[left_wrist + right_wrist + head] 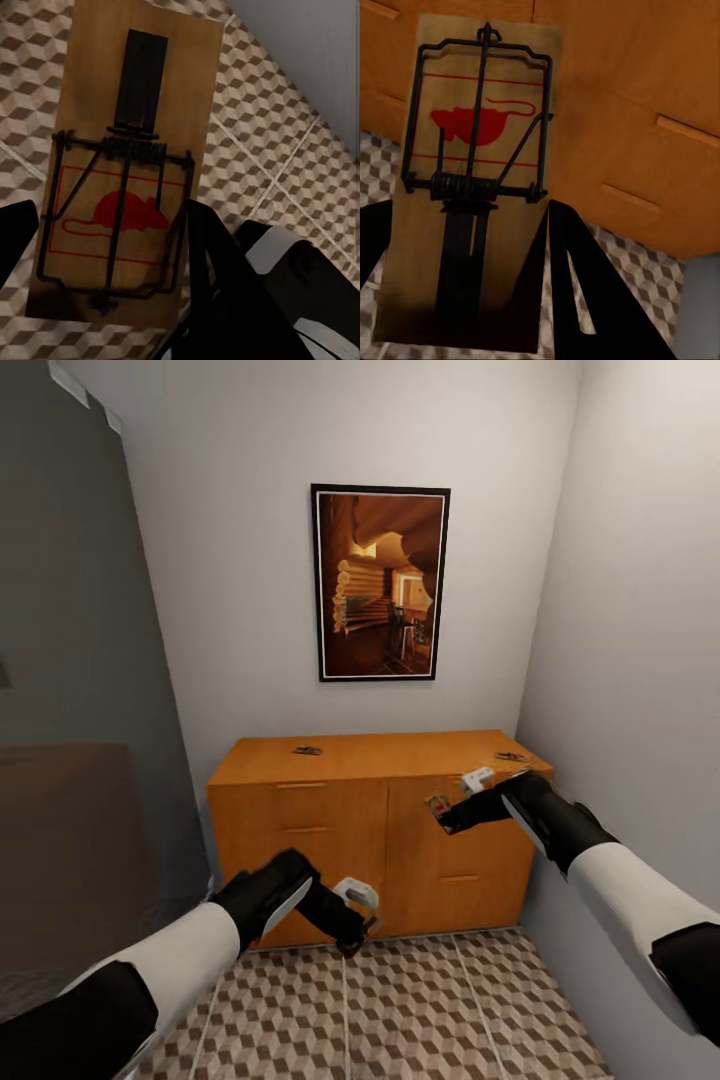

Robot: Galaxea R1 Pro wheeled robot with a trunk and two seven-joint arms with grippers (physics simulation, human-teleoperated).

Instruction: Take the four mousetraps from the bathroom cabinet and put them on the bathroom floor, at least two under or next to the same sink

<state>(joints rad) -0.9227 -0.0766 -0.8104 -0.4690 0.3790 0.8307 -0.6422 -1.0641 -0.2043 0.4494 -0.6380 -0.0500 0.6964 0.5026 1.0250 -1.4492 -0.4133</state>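
Note:
The orange-brown cabinet (330,810) stands against the far wall in the head view. Two mousetraps lie on its top, one on the left half and one at the right end (511,757). My left gripper (362,930) hangs low before the cabinet's foot, shut on a third mousetrap (124,165), with the cube-patterned bathroom floor (277,120) behind it. My right gripper (441,815) is raised in front of the cabinet's right drawers and is shut on a fourth mousetrap (472,150); the drawer fronts (630,97) show behind it. The sink is out of view.
A framed picture (380,582) hangs above the cabinet. A dark panel (80,660) runs along the left side, and a pale wall (640,640) stands close beside my right arm. Tiled floor (400,1000) stretches between me and the cabinet.

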